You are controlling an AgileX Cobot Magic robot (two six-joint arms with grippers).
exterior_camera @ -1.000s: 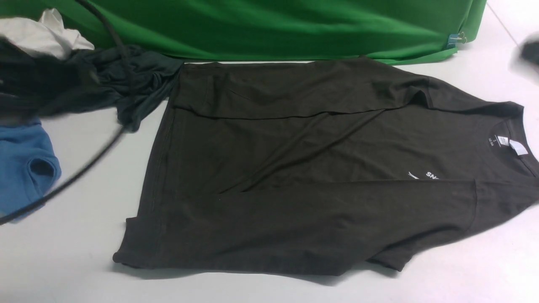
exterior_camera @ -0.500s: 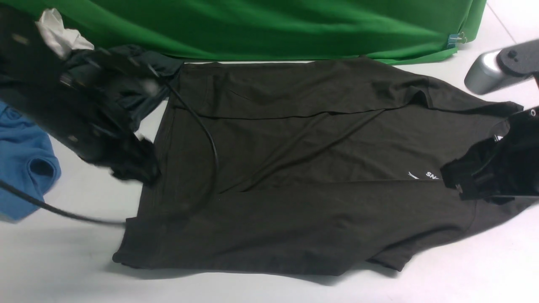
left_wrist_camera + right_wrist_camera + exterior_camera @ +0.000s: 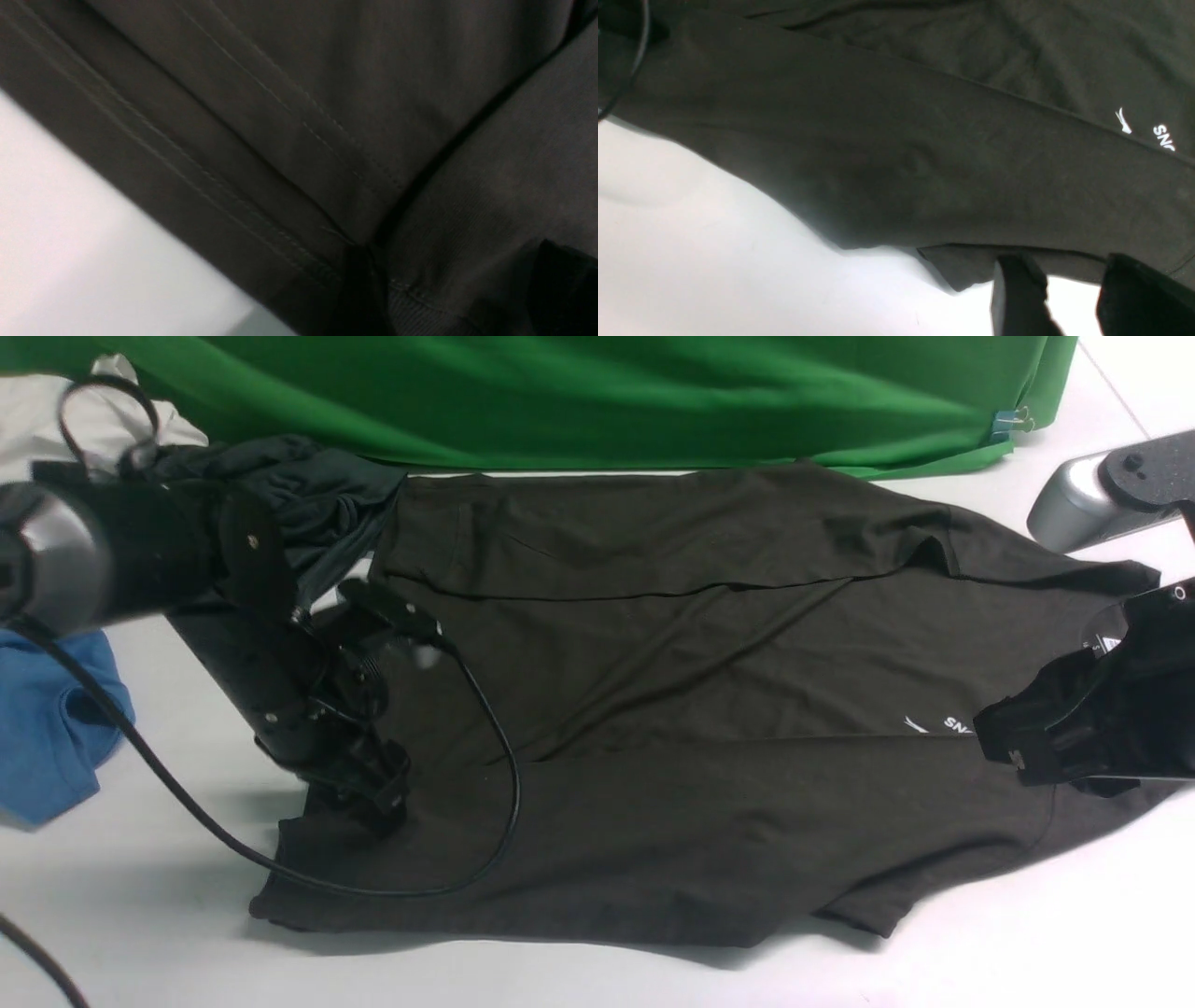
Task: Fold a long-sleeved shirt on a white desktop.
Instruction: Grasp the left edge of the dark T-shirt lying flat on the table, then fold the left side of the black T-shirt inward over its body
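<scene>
Fingers [image 3: 359, 298] of my left gripper [image 3: 378, 798] stand spread apart, tips down on the hem of the shirt [image 3: 709, 709] at its near-left corner. Cloth lies flat between them, nothing pinched. On my right gripper [image 3: 1006, 739] the fingers [image 3: 1017, 289] are parted too, high over the shoulder end just beside the white logo [image 3: 938, 724]. Their gap shows bare desktop [image 3: 168, 915] and the shirt's edge. The shirt lies flat across the middle of the desktop, hem toward my left, collar toward my right, far and near sides folded in over the front. A cable [image 3: 509, 784] loops across the cloth. A grey garment [image 3: 308, 495] and a blue garment [image 3: 47, 728] lie off to my left.
</scene>
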